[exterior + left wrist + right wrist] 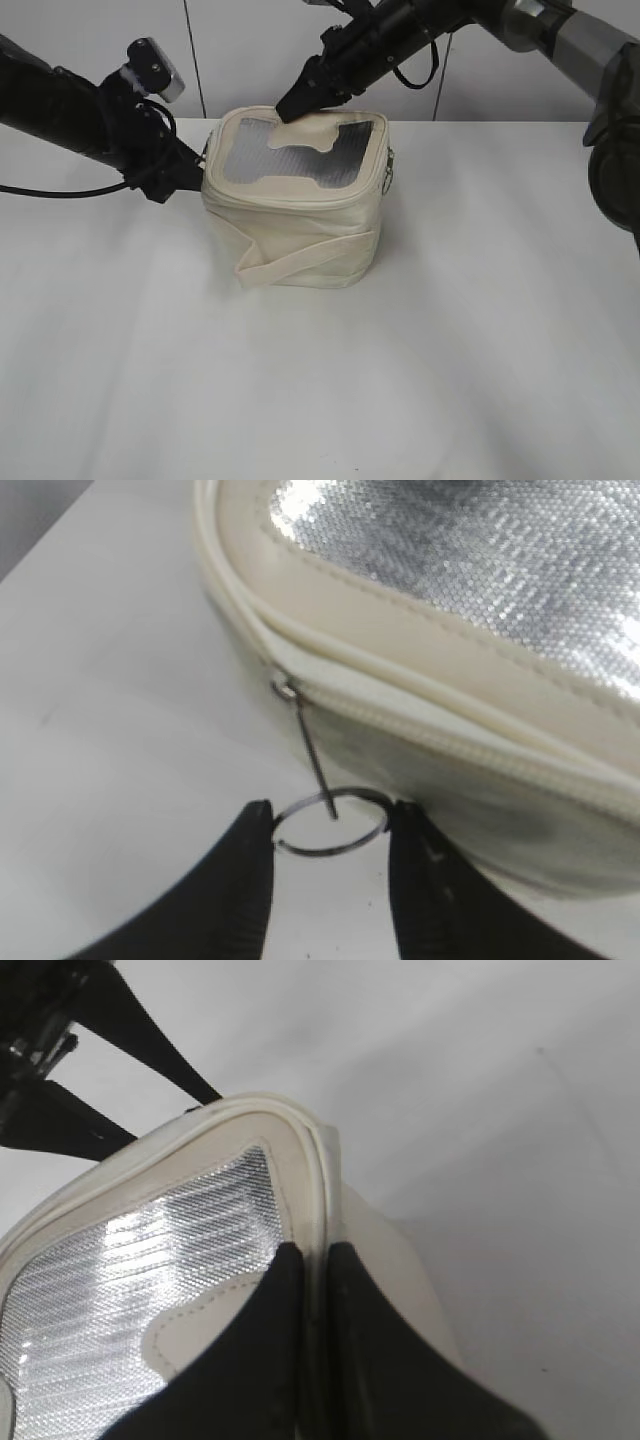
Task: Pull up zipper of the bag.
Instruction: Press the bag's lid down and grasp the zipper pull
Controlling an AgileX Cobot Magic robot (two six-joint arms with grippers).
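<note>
you have the bag (296, 215) standing upright on the white table (480, 330), a little behind the middle, its slanted strap band (300, 258) facing the exterior camera. the grey window (290, 160) with the bone-shaped patch (305, 140) faces up.

your left gripper (330, 825) sits at the bag's left side, low by the top rim. its two black fingers (240, 880) stand a little apart with the silver ring pull (330, 825) between them, each finger touching or almost touching the ring's edge; you cannot tell how firmly it is held. a thin metal link runs from the ring up to the slider on the zipper (450, 745), which runs along the side just under the cream rim.

your right gripper (312, 1290) reaches in from above at the back edge of the top panel. its fingers (265, 1350) are nearly closed, pinching the raised cream rim (300, 1150) near a corner. a second ring pull (388, 170) hangs free on the bag's right side. behind the table stands a pale panelled wall (250, 50).
</note>
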